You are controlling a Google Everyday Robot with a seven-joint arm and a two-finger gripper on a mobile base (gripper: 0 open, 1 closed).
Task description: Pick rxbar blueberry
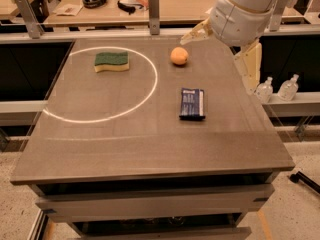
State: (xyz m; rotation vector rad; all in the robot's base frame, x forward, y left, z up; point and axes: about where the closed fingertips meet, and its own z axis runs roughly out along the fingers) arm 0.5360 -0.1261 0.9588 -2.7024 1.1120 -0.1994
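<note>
The rxbar blueberry, a flat dark blue bar with pale print, lies on the grey table right of centre, just outside a white circle. My gripper hangs above the table's far right corner, behind and to the right of the bar and well apart from it. Its two pale fingers are spread wide: one finger points left above the orange, the other points down by the table's right edge. It holds nothing.
An orange sits behind the bar. A green-and-yellow sponge lies inside the white circle at the far left. Two small bottles stand off the table's right side. A cluttered bench runs behind.
</note>
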